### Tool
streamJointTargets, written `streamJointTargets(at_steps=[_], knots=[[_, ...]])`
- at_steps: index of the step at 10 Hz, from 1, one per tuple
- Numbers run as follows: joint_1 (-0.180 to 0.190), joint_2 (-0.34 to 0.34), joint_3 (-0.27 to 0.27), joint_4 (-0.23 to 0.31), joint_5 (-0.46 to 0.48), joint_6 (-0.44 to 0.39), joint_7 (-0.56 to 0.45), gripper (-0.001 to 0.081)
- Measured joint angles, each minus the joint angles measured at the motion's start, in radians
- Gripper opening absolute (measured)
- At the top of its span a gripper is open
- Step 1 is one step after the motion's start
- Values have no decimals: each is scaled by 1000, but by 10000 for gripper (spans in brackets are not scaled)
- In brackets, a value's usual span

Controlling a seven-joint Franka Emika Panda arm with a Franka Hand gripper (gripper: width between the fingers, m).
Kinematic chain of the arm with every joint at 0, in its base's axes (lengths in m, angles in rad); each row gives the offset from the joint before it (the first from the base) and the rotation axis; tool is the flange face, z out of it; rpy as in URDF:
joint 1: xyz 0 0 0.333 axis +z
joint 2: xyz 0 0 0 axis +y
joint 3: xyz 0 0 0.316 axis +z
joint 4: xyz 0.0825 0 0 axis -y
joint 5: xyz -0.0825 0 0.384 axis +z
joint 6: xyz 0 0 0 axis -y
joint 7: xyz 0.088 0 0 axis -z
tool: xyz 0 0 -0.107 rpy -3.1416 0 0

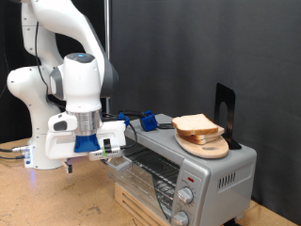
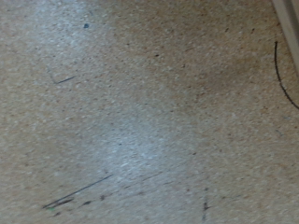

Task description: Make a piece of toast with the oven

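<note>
Bread [image 1: 197,125] waits on its plate [image 1: 209,148] atop the oven [image 1: 202,174]; hand [image 1: 111,151] by the door, grip unclear.

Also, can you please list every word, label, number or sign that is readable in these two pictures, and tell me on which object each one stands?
No text can be read in either view.
Toaster oven: the marks around its two knobs are too small and blurred to read.
End effector: its white and blue housing shows no legible label.
Wrist view: only a speckled surface with scratches, no writing.

No legible text (anywhere)
</note>
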Motion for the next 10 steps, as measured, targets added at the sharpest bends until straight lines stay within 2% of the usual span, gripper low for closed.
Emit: streamJointTargets(at_steps=[2,5,7,10], knots=[[5,2,0,2,109,-8,-105,682],[5,-17,0,22,184,-78,-177,682],[5,-41,0,37,196,-127,-183,682],[4,-65,1,43,186,-159,-182,682]])
